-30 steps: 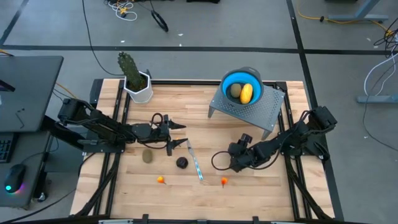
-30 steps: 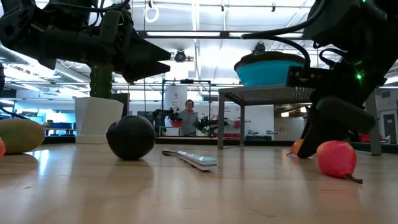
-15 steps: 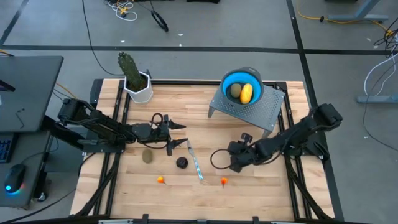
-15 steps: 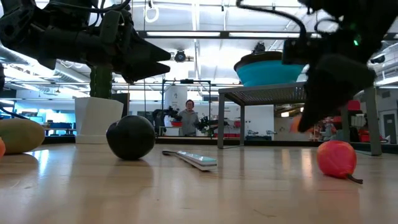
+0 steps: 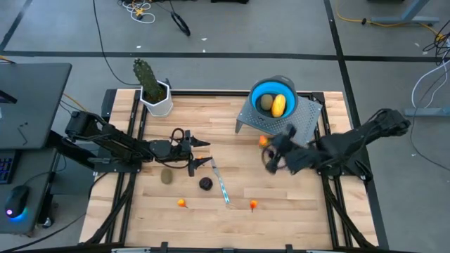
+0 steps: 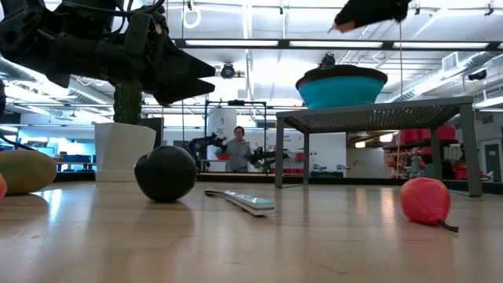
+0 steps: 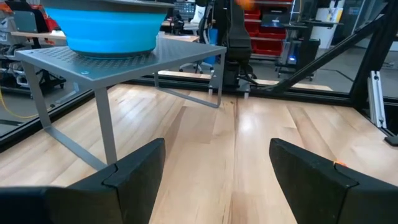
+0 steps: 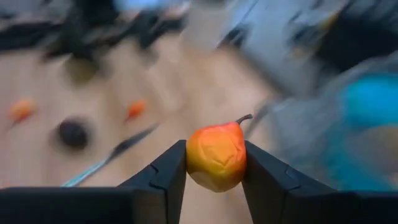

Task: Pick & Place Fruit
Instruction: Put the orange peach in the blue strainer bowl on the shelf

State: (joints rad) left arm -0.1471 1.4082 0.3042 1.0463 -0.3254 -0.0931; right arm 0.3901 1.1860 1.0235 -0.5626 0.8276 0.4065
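My right gripper (image 5: 266, 143) is shut on a small orange pear-shaped fruit (image 8: 216, 155), high above the table beside the grey stand (image 5: 295, 126). The blue bowl (image 5: 261, 90) on that stand holds the yellow oblong (image 5: 279, 105) and an olive-brown oval (image 5: 266, 103). Lying on the table are another olive oval (image 5: 166, 176), the dark purple ball (image 5: 205, 184) and three tiny orange fruits (image 5: 182, 203) (image 5: 253, 204). My left gripper (image 5: 208, 153) is open and hovers left of centre, above the ball (image 6: 165, 173). My right gripper pinches the orange fruit by its two opposite sides (image 8: 189, 158) between the two fingers (image 8: 168, 171). The fingers come from the table's right side. The fruit is lifted clear of the table, and its stem (image 8: 244, 118) points away from the fingers.
A slim silvery-blue knife (image 5: 220, 181) lies between the purple ball and the right-hand orange fruit. A green cactus in a white pot (image 5: 153, 91) stands at the far left corner. The stand's legs (image 6: 471, 149) rise on the table's right half. A person shows far off in the room behind.
My right gripper, shut on the orange fruit, has risen from the table top and moved toward the far edge, up beside the stand with the bowl. The fruit has gone from table level to lifted clear. My left arm has kept still.
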